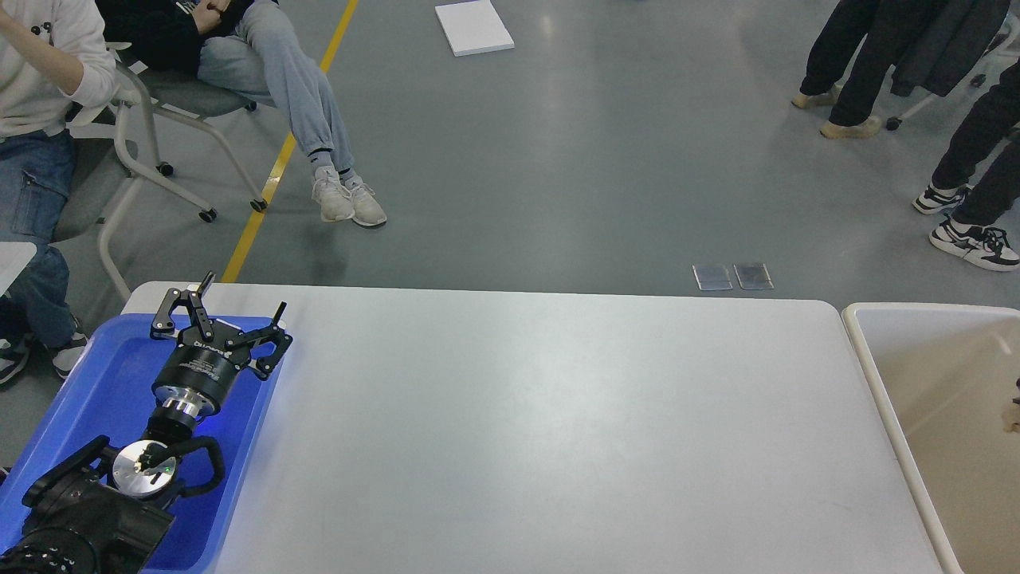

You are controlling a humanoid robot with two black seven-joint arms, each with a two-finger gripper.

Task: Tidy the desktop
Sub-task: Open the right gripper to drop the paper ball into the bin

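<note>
The desktop (558,414) is a wide white-grey table top with rounded corners, and nothing lies on its surface. My left gripper (245,291) is open and empty, held above the far end of the blue tray (96,383) at the table's left end, with one fingertip over the table's far left corner. My right gripper only just shows at the right edge of this view.
A cream-rimmed beige bin (932,343) stands against the table's right end. A small tan thing (1015,405) in my right gripper shows at the right edge over the bin; I cannot tell what it is. People sit and stand on the floor beyond the table.
</note>
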